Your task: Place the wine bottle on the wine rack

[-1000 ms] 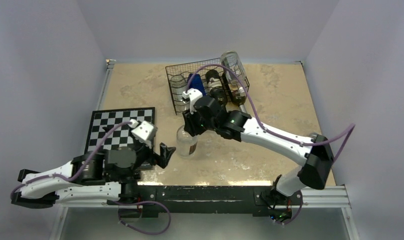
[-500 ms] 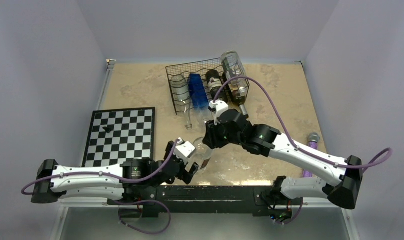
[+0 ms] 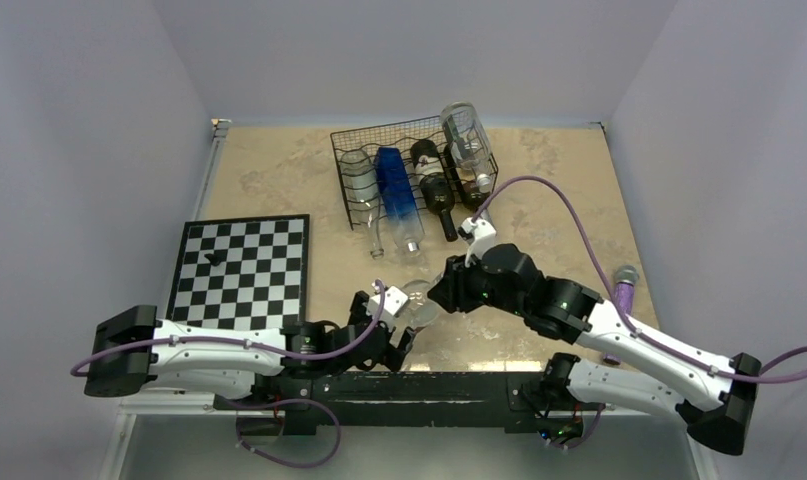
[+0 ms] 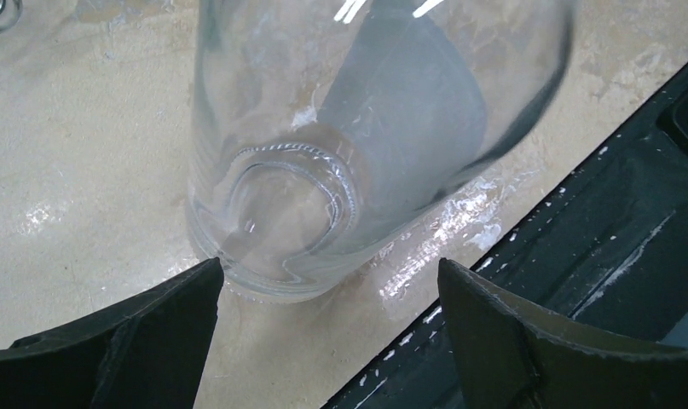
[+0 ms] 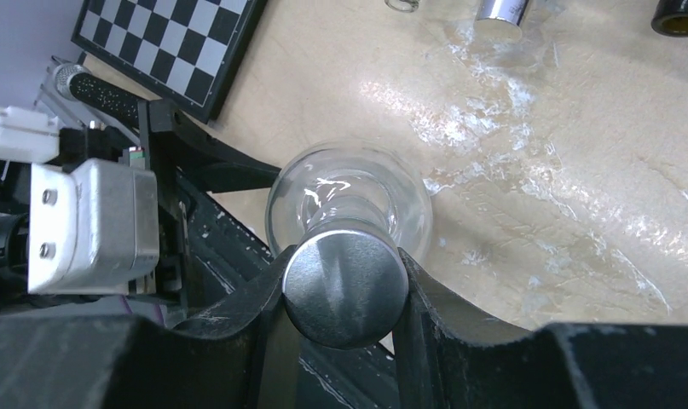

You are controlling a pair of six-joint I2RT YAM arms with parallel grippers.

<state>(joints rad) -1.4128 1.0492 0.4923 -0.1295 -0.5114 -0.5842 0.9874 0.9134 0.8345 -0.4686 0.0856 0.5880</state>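
**Clear bottle hung by its cap between my two grippers**

My left gripper stood wide apart, its fingers flanking the base of the clear glass wine bottle without touching it. The bottle was tilted, well in front of the wine rack on its near side. My right gripper was clamped on the bottle's metal cap. As I judged it, smooth glass held only by a small cap could swing or slip. If my left fingers closed off-centre, they could knock the base aside.

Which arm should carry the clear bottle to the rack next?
Right, likely: the right pincer is shut on the clear bottle at its capped neck; the left pincer stands open at its base, gripping nothing.
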